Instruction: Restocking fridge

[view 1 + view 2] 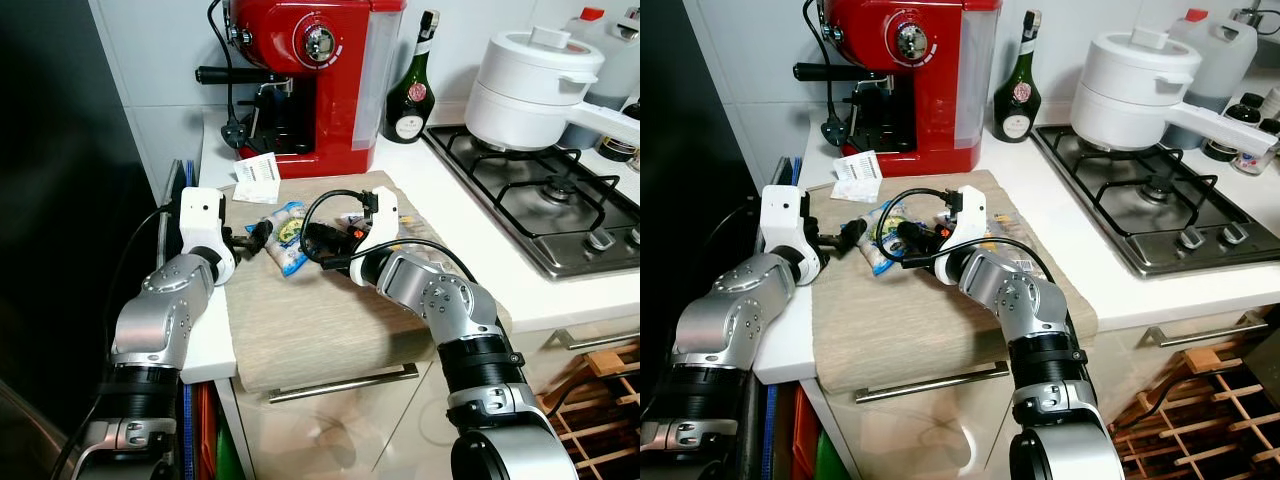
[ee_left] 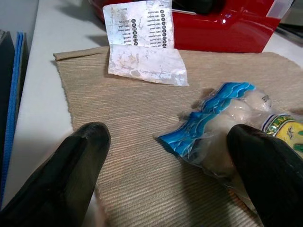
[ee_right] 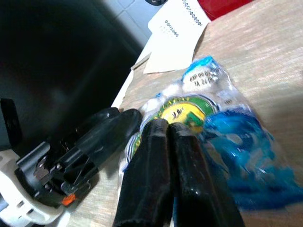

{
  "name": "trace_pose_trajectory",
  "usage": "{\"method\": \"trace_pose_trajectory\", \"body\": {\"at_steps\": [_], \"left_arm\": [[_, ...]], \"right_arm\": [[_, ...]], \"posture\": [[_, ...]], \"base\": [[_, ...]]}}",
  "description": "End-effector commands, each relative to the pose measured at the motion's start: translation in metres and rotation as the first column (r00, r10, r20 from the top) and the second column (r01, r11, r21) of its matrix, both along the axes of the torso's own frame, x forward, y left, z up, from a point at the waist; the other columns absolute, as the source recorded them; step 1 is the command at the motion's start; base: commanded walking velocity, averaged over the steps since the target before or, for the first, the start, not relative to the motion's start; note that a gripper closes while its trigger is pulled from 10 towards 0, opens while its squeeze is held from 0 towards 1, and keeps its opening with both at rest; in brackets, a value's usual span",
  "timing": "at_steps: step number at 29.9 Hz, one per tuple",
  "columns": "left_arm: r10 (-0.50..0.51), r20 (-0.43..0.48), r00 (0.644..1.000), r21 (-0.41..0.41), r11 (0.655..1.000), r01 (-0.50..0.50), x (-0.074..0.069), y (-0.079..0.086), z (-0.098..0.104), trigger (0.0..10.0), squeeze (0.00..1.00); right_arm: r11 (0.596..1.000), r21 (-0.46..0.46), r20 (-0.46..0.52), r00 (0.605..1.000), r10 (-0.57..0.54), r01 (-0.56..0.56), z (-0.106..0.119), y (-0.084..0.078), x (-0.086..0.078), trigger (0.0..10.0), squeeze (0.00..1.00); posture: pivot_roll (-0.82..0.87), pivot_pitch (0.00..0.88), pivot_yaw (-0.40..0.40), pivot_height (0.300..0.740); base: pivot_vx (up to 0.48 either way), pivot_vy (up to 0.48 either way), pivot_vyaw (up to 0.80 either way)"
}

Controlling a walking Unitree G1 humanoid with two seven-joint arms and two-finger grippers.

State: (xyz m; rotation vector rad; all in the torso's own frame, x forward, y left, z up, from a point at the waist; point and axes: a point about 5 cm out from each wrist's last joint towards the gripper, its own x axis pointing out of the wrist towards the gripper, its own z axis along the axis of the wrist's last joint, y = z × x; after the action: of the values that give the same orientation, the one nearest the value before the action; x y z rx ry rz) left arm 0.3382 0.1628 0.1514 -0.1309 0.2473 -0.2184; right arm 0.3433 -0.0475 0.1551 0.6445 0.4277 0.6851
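Kitchen counter, beside the stove: your packet [image 1: 285, 232] lay on the beige mat [image 1: 330, 330], between your two grippers. Your left gripper [image 2: 165, 165] stood wide open around its blue end; your right gripper [image 3: 165, 156] was closed, empty. Soft, crinkly, probably slippery: pinch its middle.

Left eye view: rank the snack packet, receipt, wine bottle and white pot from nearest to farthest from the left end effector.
1. Snack packet, on the mat, at the left end effector.
2. Receipt, beyond it, by the red machine.
3. Wine bottle, back of the counter.
4. White pot, on the hob, far right.
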Motion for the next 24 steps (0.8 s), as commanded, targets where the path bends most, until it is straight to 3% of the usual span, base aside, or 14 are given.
{"method": "trace_pose_trajectory", "body": {"at_steps": [1, 4, 8, 9, 14, 19, 21, 24], "left_arm": [[-0.051, -0.047, 0.998, -0.025, 0.998, 0.05, -0.004, -0.01, -0.009, 10.0, 0.0], [-0.067, 0.022, 0.998, -0.025, 0.997, 0.067, -0.003, -0.014, 0.006, 10.0, 0.0], [-0.067, 0.162, 0.984, 0.012, 0.998, 0.066, -0.005, -0.013, 0.034, 10.0, 0.0], [-0.07, 0.232, 0.97, 0.016, 0.998, 0.068, -0.008, -0.013, 0.048, 10.0, 0.0], [-0.065, 0.314, 0.947, -0.014, 0.997, 0.073, -0.016, -0.016, 0.063, 10.0, 0.0], [-0.066, 0.366, 0.928, -0.012, 0.997, 0.076, -0.021, -0.019, 0.072, 10.0, 0.0], [-0.068, 0.4, 0.914, 0.021, 0.998, 0.065, -0.027, -0.02, 0.076, 10.0, 0.0], [-0.071, 0.401, 0.913, 0.037, 0.997, 0.061, -0.031, -0.021, 0.073, 10.0, 0.0]], "right_arm": [[0.999, -0.032, -0.077, 0.997, 0.002, -0.004, -0.019, 0.0, -0.004, 0.0, 0.0], [1.0, -0.023, -0.055, 0.998, -0.012, 0.011, -0.017, 0.0, -0.003, 0.0, 0.0], [0.999, -0.004, 0.089, 0.995, -0.052, 0.053, 0.005, -0.003, 0.001, 0.0, 0.0], [0.997, -0.01, 0.167, 0.983, -0.078, 0.081, 0.016, -0.007, 0.002, 0.0, 0.0], [0.994, 0.028, 0.253, 0.961, -0.108, 0.105, 0.034, -0.01, 0.001, 0.0, 0.0], [0.988, 0.036, 0.374, 0.915, -0.154, 0.152, 0.052, -0.015, 0.001, 0.0, 0.0], [0.974, 0.04, 0.505, 0.837, -0.212, 0.222, 0.072, -0.02, -0.002, 0.0, 0.0], [0.972, 0.05, 0.549, 0.807, -0.219, 0.229, 0.08, -0.021, -0.007, 0.0, 0.0]], "posture": [[0.0, 0.0, -0.011, 0.74], [0.0, 0.0, -0.009, 0.74], [0.0, 0.0, -0.008, 0.74], [0.0, 0.0, -0.008, 0.74], [0.0, 0.0, -0.007, 0.74], [0.0, 0.0, -0.01, 0.74], [0.0, 0.0, -0.011, 0.74], [0.0, 0.0, -0.01, 0.74]], "base": [[0.0, 0.0, 0.0], [0.0, 0.0, 0.0], [0.0, 0.0, 0.0], [0.0, 0.0, 0.0], [0.0, 0.0, 0.0], [0.0, 0.0, 0.0], [0.0, 0.0, 0.0], [0.0, 0.0, 0.0]]}}
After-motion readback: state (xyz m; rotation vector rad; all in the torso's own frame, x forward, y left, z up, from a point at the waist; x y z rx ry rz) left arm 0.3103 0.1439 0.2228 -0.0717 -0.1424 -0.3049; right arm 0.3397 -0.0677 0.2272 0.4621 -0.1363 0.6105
